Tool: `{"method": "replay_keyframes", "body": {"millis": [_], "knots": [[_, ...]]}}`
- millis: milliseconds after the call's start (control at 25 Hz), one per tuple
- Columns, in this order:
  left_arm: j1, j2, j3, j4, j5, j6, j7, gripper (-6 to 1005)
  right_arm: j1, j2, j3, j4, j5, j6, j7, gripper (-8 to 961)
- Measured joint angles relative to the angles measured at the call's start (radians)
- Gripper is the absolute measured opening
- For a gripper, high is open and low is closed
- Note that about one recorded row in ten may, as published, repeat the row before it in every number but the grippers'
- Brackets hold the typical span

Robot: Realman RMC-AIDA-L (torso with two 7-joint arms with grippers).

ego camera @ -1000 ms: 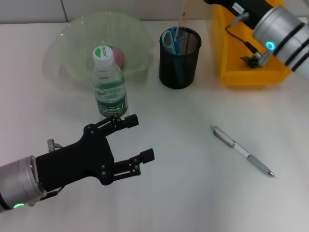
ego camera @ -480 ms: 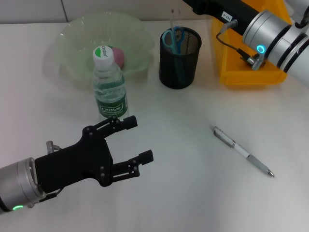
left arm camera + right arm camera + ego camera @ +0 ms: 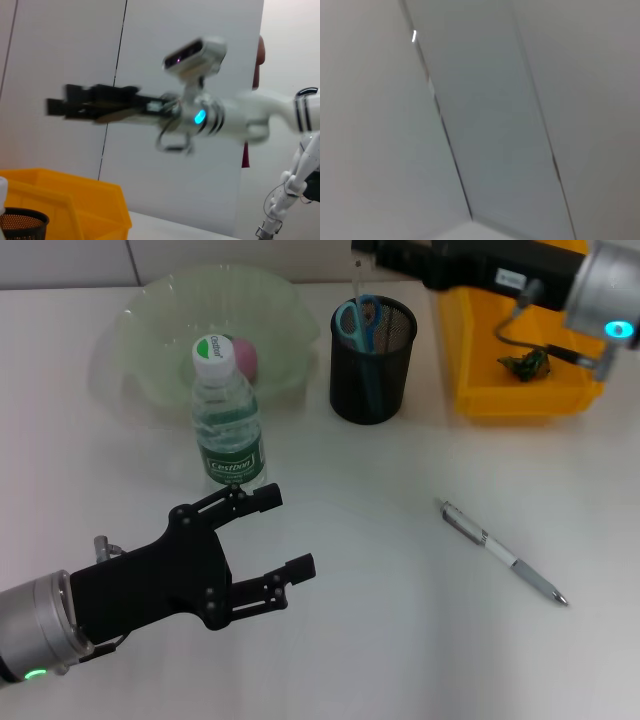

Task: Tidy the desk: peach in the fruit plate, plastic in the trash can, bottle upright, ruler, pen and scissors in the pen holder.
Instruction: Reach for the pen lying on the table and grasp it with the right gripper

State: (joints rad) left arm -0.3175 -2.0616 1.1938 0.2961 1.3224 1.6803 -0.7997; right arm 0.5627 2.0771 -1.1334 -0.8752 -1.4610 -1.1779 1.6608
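My left gripper (image 3: 279,533) hovers open and empty over the near left of the table, just in front of the upright water bottle (image 3: 228,425). The peach (image 3: 246,358) lies in the green fruit plate (image 3: 150,330). Blue scissors (image 3: 357,320) stand in the black mesh pen holder (image 3: 372,365). My right gripper (image 3: 366,254) reaches in from the top right above the holder's far rim, opening, and a thin clear ruler (image 3: 354,285) stands in the holder. The left wrist view shows that gripper (image 3: 56,103) from the side. A silver pen (image 3: 503,552) lies on the table at the right.
A yellow bin (image 3: 470,350) stands at the back right with a crumpled green plastic piece (image 3: 525,363) inside; its corner (image 3: 65,200) and the holder (image 3: 20,225) also appear in the left wrist view. The right wrist view holds only wall panels.
My right arm has moved back to the right, leaving the ruler in the holder. The left gripper has barely shifted.
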Motion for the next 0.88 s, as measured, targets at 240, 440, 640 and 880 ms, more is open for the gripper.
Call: {"method": "replay_keyframes", "body": {"millis": [240, 440, 640, 880], "knots": [[0.000, 0.000, 0.001, 0.000, 0.000, 0.000, 0.012, 829, -0.050, 0.005, 0.002, -0.601, -0.661, -0.329, 0.636, 662], [-0.004, 0.000, 0.009, 0.000, 0.000, 0.000, 0.013, 829, 0.014, 0.004, -0.020, -0.741, -0.964, -0.618, 0.861, 804], [-0.006, 0.000, 0.012, 0.000, 0.000, 0.000, 0.013, 829, 0.010, 0.010, -0.109, -0.742, -1.099, -0.682, 0.971, 836], [-0.002, 0.000, 0.014, -0.001, 0.000, -0.001, 0.019, 829, -0.018, 0.013, -0.204, -0.636, -1.135, -0.588, 1.014, 835]]}}
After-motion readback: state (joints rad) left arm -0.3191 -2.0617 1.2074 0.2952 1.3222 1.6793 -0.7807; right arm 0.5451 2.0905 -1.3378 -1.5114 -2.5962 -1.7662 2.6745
